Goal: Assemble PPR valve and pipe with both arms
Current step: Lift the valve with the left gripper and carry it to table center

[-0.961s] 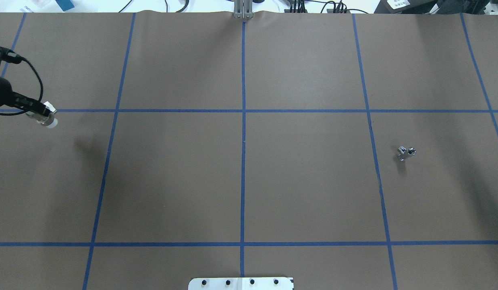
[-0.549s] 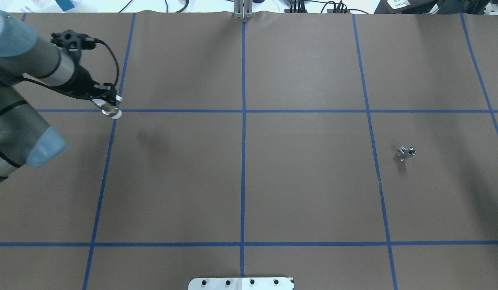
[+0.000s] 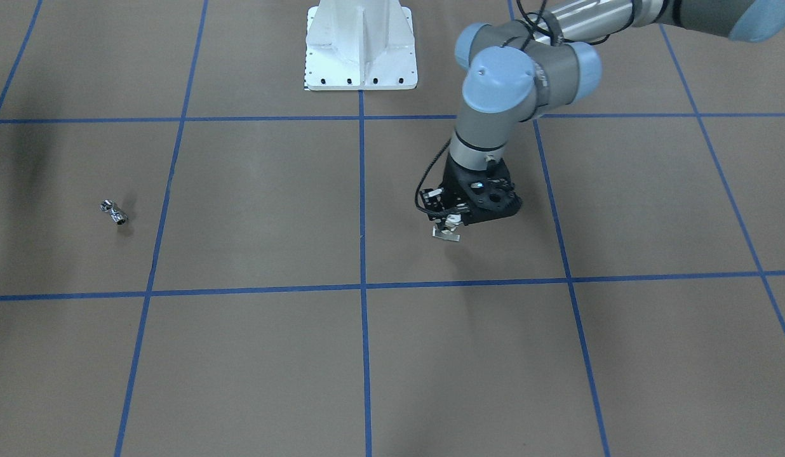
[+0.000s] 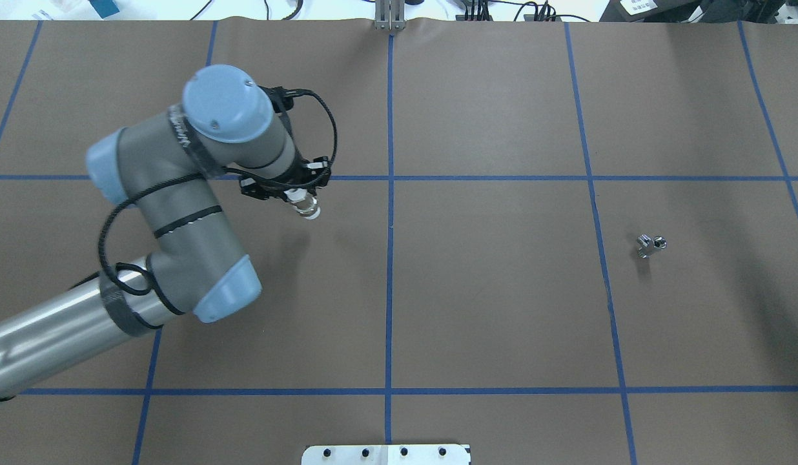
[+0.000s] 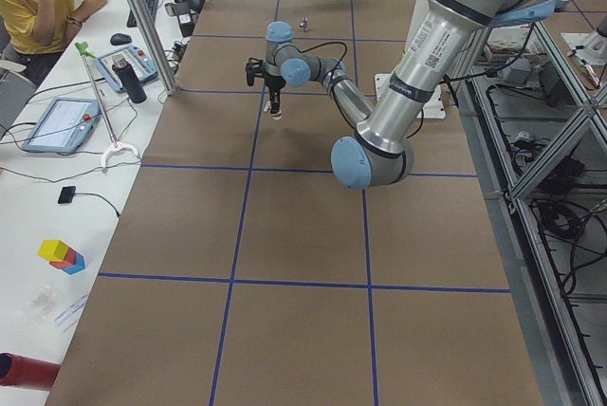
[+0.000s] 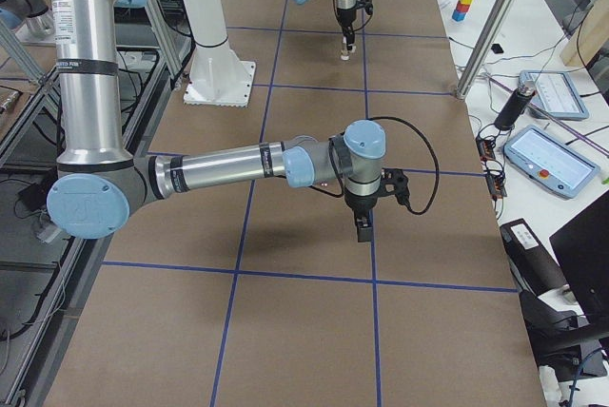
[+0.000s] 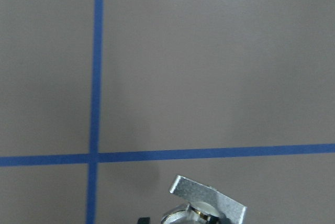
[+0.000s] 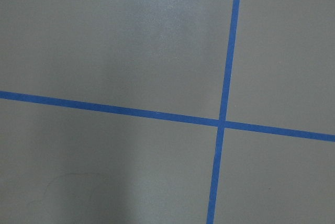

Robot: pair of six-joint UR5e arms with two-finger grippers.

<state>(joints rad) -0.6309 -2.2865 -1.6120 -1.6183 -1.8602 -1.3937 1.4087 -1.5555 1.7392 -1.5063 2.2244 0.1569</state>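
Looked down on a brown-papered bench (image 4: pixel 489 303) gridded w/ blue tape, w/ operator desks alongside in the side views. Had the PPR valve (image 4: pixel 306 210) clamped in the jaws of the left arm (image 4: pixel 179 219), white collar end poking out past the tips, flat tab (image 7: pixel 207 199) in the left wrist cam. Held it clear above the bench, no contact w/ the paper, just robot's-left of the ctr tape line. Found the pipe (image 4: pixel 651 245) lying on the bench well apart, over on the robot's right, w/ nothing touching it. Caught the right arm (image 6: pixel 228 164) only from the right-end cam, poised over bare paper near a tape crossing; couldn't tell whether its jaws were apart or together. Saw only paper and tape in the right wrist cam, no pipe. Judged progress as approx. one step in: valve pick done, pipe pick not yet. Reckoned what was left: right-arm grasp of the pipe, bringing both parts together btwn the arms, lining up axes, then mating. Counted no part of the joining as begun.
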